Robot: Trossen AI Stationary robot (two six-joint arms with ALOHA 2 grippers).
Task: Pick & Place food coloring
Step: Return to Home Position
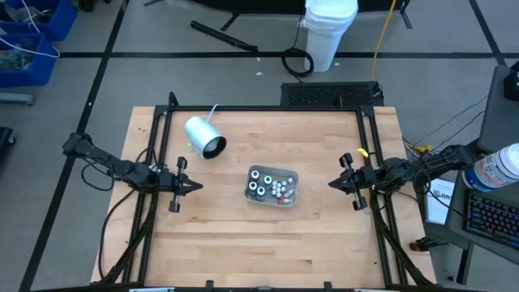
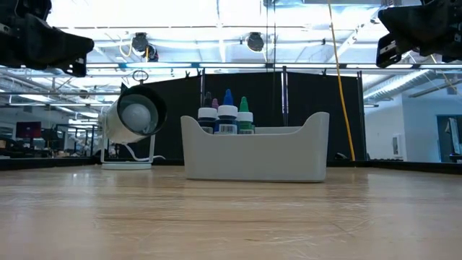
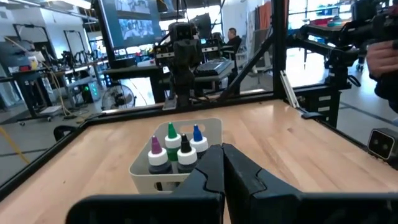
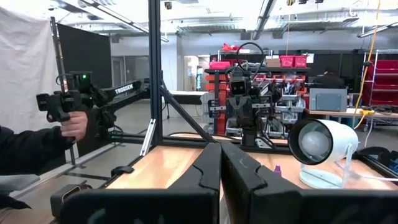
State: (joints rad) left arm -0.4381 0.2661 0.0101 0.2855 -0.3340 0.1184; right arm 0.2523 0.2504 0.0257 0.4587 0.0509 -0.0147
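Observation:
The food coloring bottles (image 1: 270, 187) stand in a small grey tray (image 1: 293, 195) at the table's middle. In the left wrist view their purple, green, blue and black tops (image 3: 175, 144) rise above the tray's wall (image 3: 148, 175). The low view shows the tops (image 2: 227, 115) over the tray's rim (image 2: 253, 153). My left gripper (image 1: 197, 186) hovers left of the tray, shut, pointing at it. My right gripper (image 1: 332, 183) hovers right of the tray, shut, also pointing at it. Both hang above the table and touch nothing.
A white lamp with a cord (image 1: 204, 136) stands on the table's far left, beyond my left gripper. A black frame (image 1: 268, 109) borders the table. In the right wrist view, a person's hand (image 4: 74, 124) holds a device beyond the table.

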